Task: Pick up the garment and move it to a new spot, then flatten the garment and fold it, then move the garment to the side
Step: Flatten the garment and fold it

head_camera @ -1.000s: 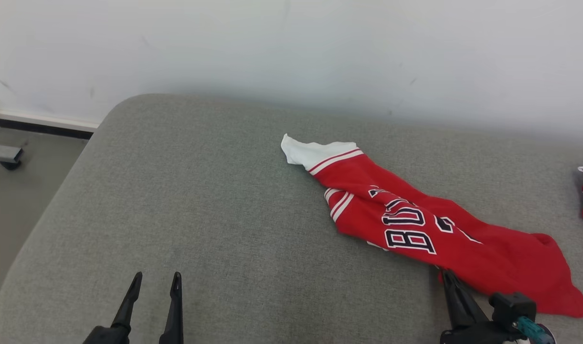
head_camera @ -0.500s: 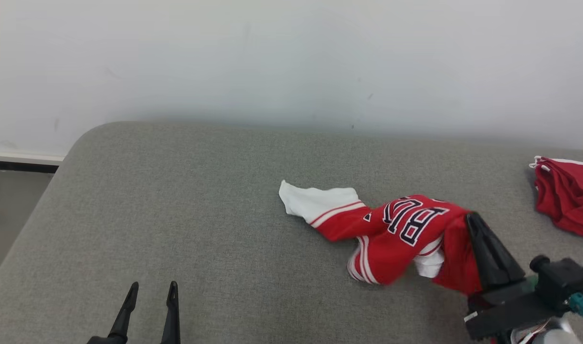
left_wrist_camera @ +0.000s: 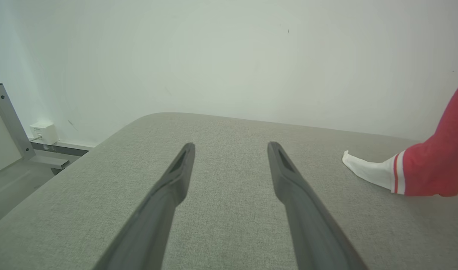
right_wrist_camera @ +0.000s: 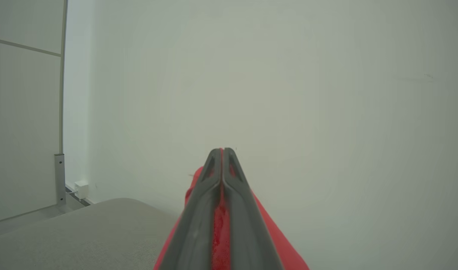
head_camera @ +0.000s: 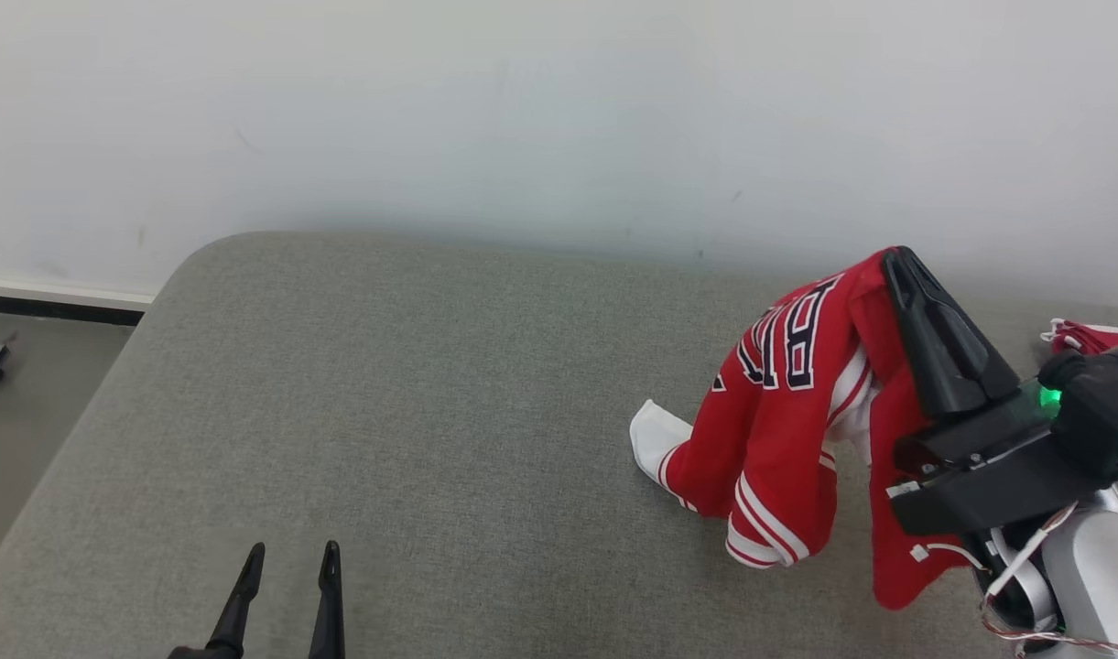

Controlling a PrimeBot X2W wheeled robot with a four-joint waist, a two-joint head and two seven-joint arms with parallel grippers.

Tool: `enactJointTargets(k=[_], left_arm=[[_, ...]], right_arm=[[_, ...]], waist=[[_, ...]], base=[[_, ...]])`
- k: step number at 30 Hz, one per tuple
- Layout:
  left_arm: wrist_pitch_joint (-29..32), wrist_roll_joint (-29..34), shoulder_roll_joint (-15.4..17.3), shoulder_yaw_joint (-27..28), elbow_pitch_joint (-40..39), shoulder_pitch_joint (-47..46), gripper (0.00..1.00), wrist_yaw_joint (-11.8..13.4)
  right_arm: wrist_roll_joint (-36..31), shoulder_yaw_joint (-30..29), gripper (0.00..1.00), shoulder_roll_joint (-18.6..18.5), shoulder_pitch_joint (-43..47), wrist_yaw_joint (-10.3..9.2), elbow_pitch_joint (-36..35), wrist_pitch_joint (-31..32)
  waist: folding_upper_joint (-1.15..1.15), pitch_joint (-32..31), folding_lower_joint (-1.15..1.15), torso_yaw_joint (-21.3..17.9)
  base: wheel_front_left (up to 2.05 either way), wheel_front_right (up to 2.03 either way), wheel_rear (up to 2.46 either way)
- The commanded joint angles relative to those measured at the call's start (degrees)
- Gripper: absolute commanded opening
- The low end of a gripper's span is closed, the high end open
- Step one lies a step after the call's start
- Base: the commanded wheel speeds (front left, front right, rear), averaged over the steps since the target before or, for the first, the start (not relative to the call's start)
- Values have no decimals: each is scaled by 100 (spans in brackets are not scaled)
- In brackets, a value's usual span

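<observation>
I have the right gripper (head_camera: 897,259) clenched on a fold of the red garment (head_camera: 778,412), raised above the grey cushion (head_camera: 412,412) on its right side and well away from the white wall (head_camera: 522,110). In the right wrist view the two fingers press flat together with red cloth pinched between them. The garment hangs from that pinch in a loose drape, with its dark lettering turned toward the head camera and its striped hems dangling. Its white sleeve end (head_camera: 655,439) touches the cushion, so it is not fully off the surface. The left gripper (head_camera: 293,549) sits low by the near edge with its fingers spread apart and nothing between them, just over plain fabric. A wide stretch of bare cushion runs from the sleeve end across to the rounded far-left corner (head_camera: 211,252). Beyond that corner the surface drops away to the floor (head_camera: 37,384). The cushion's far edge runs right along the wall (little room to swing back there). A second red cloth (head_camera: 1094,337) lies at the right margin, just behind the right arm's wrist housing and apart from the held garment.
</observation>
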Motion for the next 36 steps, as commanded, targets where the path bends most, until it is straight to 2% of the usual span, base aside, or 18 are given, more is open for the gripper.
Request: enactJointTargets(k=[1,7,12,20,28,29,30,36], left_arm=[[-16,26,-14,19,-3,59,100,18],[-16,10,-18,84,1,70,100,17],[-16,35,-21,69,16,-19,100,16],[-16,10,-23,11,78,-84,100,15],[-16,-38,-26,-81,137,-121,100,14],[-16,-39,-27,-87,136,-101,100,14],[-16,-36,-27,-84,138,-87,100,14],[-16,4,-27,-60,117,-11,100,14]], right_arm=[[46,48,0,11,-92,-14,6,8],[161,614,0,149,-928,-13,284,-34],[265,913,0,308,-1771,-14,965,-116],[563,1569,0,350,-2310,-14,2882,-174],[854,1878,0,413,-2102,-14,4926,-442],[913,1929,47,431,-2062,-13,5241,-552],[943,1959,100,440,-2031,-14,5355,-638],[1107,1911,100,398,-1733,-13,5401,-1081]], waist=[[0,-13,0,48],[0,-5,0,74],[0,36,0,98],[0,95,0,177],[0,101,0,234],[0,93,0,223],[0,86,0,211],[0,19,0,64]], base=[[0,0,0],[0,0,0],[0,0,0],[0,0,0],[0,0,0],[0,0,0],[0,0,0],[0,0,0]])
